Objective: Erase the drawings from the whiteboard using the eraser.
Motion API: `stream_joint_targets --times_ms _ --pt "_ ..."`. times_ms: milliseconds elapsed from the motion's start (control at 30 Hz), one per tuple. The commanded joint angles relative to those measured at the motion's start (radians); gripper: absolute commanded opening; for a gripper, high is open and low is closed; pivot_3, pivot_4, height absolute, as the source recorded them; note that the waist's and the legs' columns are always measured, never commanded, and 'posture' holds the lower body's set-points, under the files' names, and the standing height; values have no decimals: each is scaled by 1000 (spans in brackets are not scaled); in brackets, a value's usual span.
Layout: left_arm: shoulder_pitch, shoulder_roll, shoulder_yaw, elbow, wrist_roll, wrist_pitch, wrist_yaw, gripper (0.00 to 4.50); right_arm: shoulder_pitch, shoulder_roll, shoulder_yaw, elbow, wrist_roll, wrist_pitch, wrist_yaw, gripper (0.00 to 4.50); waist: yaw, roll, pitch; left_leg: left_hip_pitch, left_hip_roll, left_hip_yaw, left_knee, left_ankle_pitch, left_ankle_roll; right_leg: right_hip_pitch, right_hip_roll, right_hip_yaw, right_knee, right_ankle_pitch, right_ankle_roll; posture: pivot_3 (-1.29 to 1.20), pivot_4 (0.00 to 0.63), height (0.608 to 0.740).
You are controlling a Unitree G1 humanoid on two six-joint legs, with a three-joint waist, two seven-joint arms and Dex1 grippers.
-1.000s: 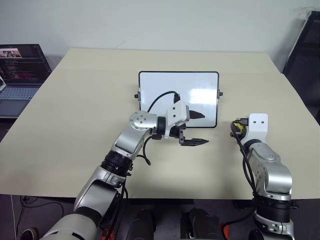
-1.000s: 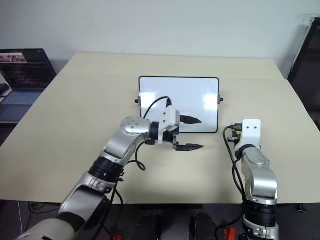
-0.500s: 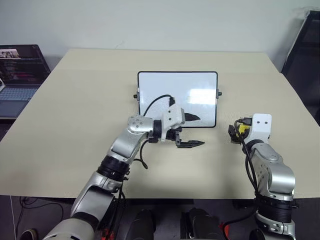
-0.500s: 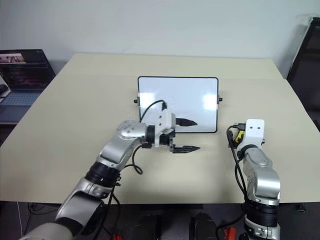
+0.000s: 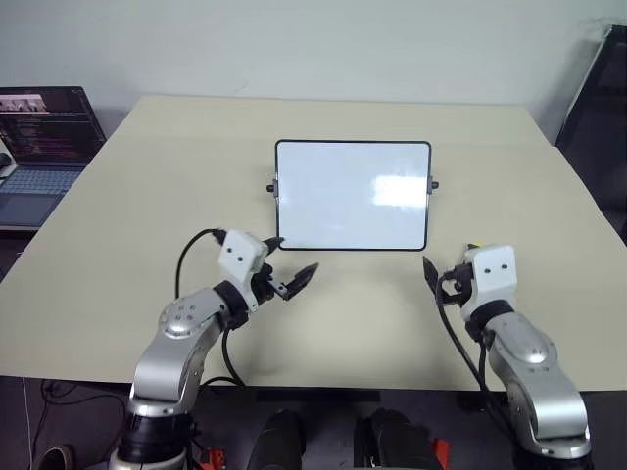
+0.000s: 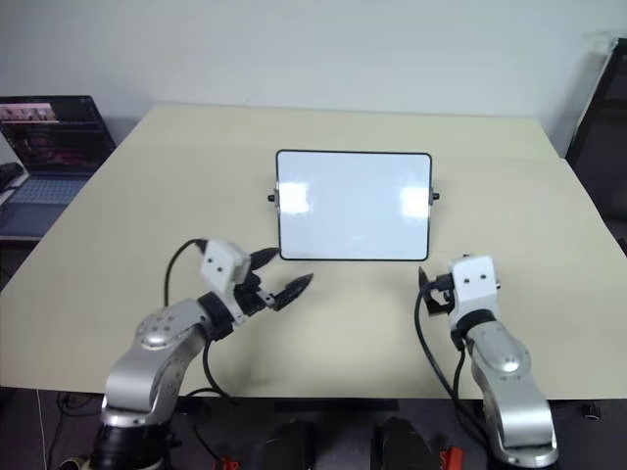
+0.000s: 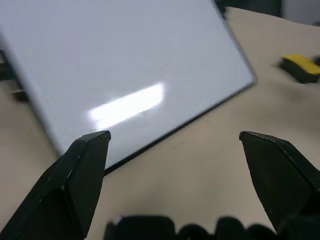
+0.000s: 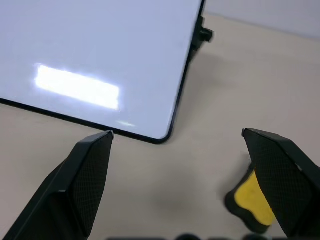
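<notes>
Beige table (image 5: 147, 196) w/ the whiteboard (image 5: 353, 196) propped up mid-table; its face looks clean, no marks visible. Laptop (image 5: 44, 137) off to the far left.

Eraser (image 8: 251, 203) lies on the table just beside the right gripper (image 8: 192, 150), off the board's near right corner, at the inner side of one finger rather than centred between the two. Left wrist cam sees it (image 7: 301, 67) well past the board's corner, so the right arm is much nearer.

Right gripper: released, fingers spread wide, empty. Left gripper (image 5: 291, 279): also released, empty, near the board's near left corner.

Judgement: wiping looks done; any re-grab is the right arm's job.
</notes>
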Motion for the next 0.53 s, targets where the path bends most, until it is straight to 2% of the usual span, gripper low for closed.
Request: stream_joint_targets --times_ms 33,300,533 --pt "27 -51 37 -78 76 -34 175 4500 41 27 -14 11 15 -174 -1 4489 0 -1 0 0 0 0 1 0 0 1 0 0 0 0 1 0 150 740" --pt "95 -99 21 -67 179 -84 335 4500 74 33 -59 92 136 -337 105 4489 -1 -1 -1 14 1 3 -1 0 0 13 1 3 -1 -2 4 0 150 740" --pt "173 -116 28 -55 196 -108 381 4500 44 0 -3 89 125 -300 138 4489 -2 -1 -1 14 1 3 -3 0 0 12 1 3 -1 -3 3 0 150 740"
